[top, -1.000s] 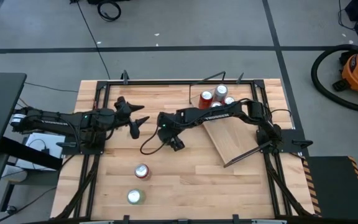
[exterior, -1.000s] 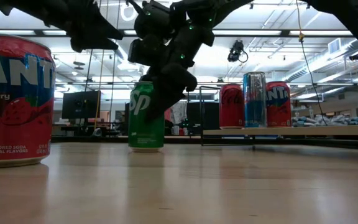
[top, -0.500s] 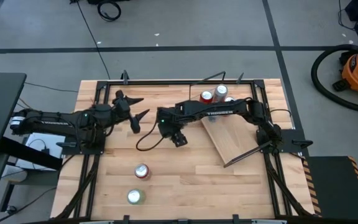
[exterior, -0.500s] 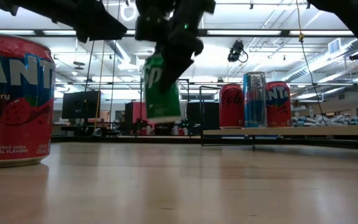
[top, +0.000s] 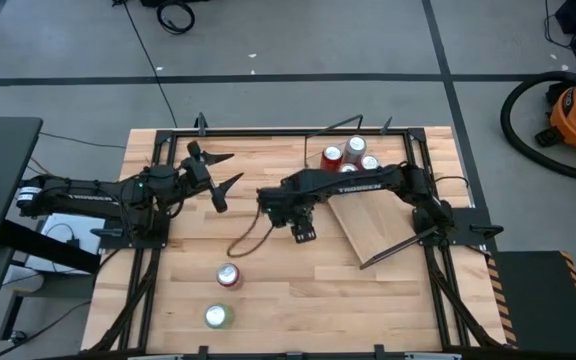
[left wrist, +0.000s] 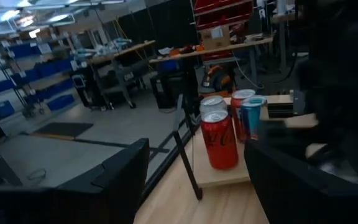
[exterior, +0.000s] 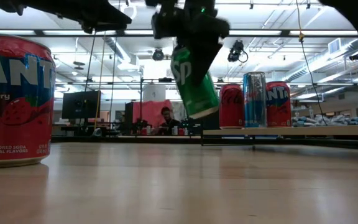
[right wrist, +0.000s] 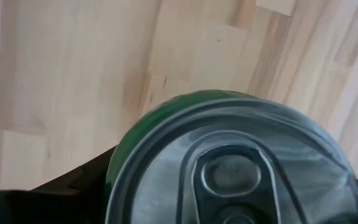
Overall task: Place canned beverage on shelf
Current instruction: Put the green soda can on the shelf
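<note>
My right gripper is shut on a green soda can, which it holds in the air over the middle of the table, left of the shelf. The can's silver lid fills the right wrist view. The shelf is a light-wood board with black rods at the table's right. A red cola can, a blue can and a red Fanta can stand on its far end. My left gripper is open and empty at the table's far left. My right gripper holds the green can by its upper wall, just under the lid's rim, between its two fingers. The fingers come from above and point down. The can is lifted clear of the table and hangs tilted, its bottom swung toward the shelf.
A red Fanta can and a silver-topped can stand near the table's front left. The Fanta can looms large in the low view. A black cable trails below my right gripper. Bare board lies on the shelf's near part.
My right gripper has lifted the green can off the table and carried it toward the table's right, toward the shelf. The can, upright on the table before, now hangs tilted in the air. My left gripper has drawn slightly toward the far edge.
</note>
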`<state>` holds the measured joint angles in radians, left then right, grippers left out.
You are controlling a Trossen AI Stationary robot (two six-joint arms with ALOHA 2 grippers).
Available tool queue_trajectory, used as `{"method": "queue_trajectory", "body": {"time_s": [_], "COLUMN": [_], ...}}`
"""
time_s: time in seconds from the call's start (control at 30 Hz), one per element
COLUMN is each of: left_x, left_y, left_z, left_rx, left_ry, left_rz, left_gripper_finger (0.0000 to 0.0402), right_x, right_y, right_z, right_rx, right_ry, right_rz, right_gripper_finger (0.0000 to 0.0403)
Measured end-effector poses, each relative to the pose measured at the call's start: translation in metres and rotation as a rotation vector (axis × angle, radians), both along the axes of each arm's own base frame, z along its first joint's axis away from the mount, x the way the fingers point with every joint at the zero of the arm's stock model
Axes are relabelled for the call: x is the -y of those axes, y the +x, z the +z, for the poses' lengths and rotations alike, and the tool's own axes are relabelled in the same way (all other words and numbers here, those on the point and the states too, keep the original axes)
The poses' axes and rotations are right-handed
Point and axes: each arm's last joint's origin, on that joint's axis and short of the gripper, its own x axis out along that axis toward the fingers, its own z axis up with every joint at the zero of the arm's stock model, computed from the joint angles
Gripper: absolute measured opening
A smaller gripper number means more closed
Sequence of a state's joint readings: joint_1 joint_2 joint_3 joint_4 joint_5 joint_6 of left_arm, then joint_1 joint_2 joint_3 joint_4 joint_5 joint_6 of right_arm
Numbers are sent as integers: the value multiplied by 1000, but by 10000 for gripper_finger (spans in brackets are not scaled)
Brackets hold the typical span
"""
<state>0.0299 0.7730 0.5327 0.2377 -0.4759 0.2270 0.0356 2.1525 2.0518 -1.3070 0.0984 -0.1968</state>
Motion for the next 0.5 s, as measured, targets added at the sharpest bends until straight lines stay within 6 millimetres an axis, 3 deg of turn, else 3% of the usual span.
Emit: {"method": "queue_trajectory", "body": {"time_s": [0.23,0.5], "left_x": [0,1], "left_y": [0,0], "left_z": [5,12], "left_rx": [25,77], "left_ry": [59,98], "left_rz": [1,-45], "left_gripper_finger": [274,274], "right_x": [-18,-15], "right_y": [-35,-97], "right_z": [18,25], "right_rx": [91,148], "right_ry": [-33,-3], "right_rz": [-86,-165], "right_gripper_finger": [331,333]}}
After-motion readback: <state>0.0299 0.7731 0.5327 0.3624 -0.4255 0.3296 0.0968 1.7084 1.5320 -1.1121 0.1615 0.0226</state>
